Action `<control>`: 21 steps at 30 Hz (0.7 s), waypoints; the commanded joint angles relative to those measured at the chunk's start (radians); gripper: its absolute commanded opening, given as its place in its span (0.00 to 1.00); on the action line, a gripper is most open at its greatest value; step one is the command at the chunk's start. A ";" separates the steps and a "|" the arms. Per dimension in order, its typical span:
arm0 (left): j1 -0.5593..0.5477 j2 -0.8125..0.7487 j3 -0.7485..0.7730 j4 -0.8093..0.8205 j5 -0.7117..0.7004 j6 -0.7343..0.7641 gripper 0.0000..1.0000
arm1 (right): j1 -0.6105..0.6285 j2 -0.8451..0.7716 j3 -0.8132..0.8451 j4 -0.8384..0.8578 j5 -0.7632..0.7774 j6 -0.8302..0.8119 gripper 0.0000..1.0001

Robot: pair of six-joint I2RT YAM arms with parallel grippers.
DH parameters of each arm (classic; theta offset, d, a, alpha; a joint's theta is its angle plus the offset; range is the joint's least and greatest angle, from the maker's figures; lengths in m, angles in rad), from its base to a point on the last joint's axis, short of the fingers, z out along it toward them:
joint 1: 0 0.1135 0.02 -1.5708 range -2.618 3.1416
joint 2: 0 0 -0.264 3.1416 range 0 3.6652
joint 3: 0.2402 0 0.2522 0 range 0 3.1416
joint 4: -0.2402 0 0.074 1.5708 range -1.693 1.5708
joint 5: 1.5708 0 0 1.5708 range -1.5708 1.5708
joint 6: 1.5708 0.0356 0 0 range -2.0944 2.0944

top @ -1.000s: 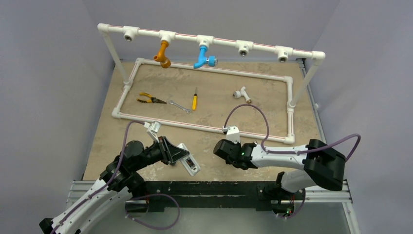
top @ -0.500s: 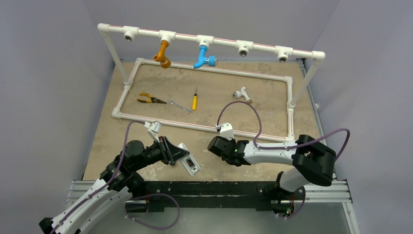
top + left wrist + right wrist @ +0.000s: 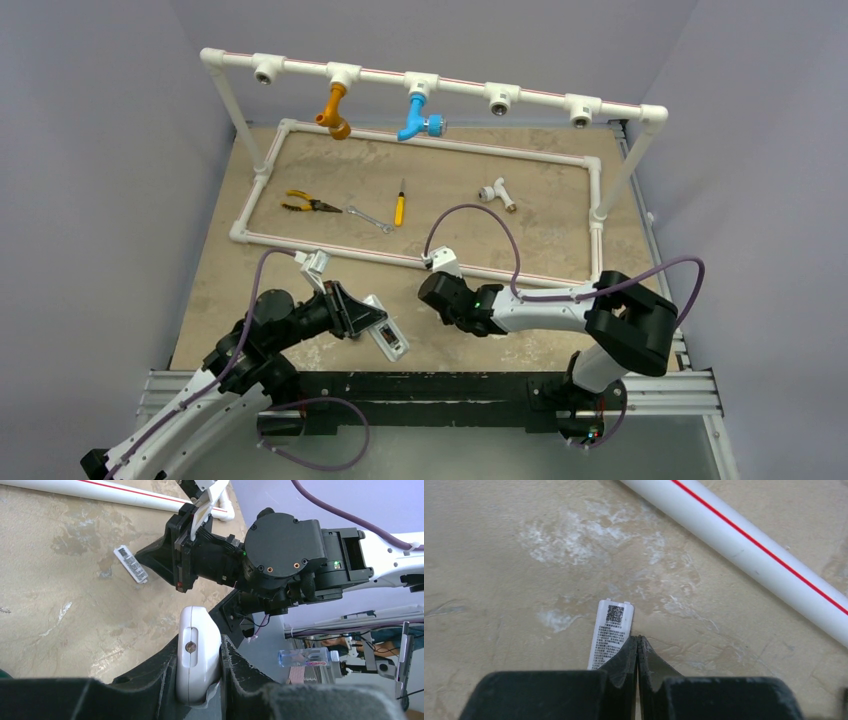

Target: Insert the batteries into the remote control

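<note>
Looking down from above, the left hand (image 3: 372, 322) grips the remote (image 3: 392, 340) close to the near edge of the worktop (image 3: 450, 200), with a dark recess on the remote turned upward. The right hand (image 3: 430, 292) sits low just to its right, in front of the white pipe (image 3: 400, 262). The batteries cannot be made out here.

From the left wrist, the remote (image 3: 197, 655) is pinched across its narrow sides between the two fingers (image 3: 235, 667), rounded end outward. A small round metal spot shows in a slot on it, but I cannot tell what it is. Beyond it the right hand (image 3: 145, 559) points at a small flat cover (image 3: 131, 564) lying label-up on the worktop (image 3: 60, 605).

From the right wrist, the right hand (image 3: 638, 650) is fully closed with nothing between its fingers, and its tips are right beside the cover (image 3: 611, 630), possibly touching its edge. The pipe (image 3: 749, 550) runs across the upper right.

The remote looks light, stiff and smooth. The grip across its long edges suits it, since it leaves the recess free, though the rounded sides could slip if it is pushed endwise. The batteries, being tiny slick cylinders, would likely roll and are best pinched across the middle.
</note>
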 commanded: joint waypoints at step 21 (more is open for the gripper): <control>0.005 -0.028 0.045 0.019 -0.009 0.019 0.00 | 0.001 -0.152 -0.077 0.063 -0.108 -0.117 0.29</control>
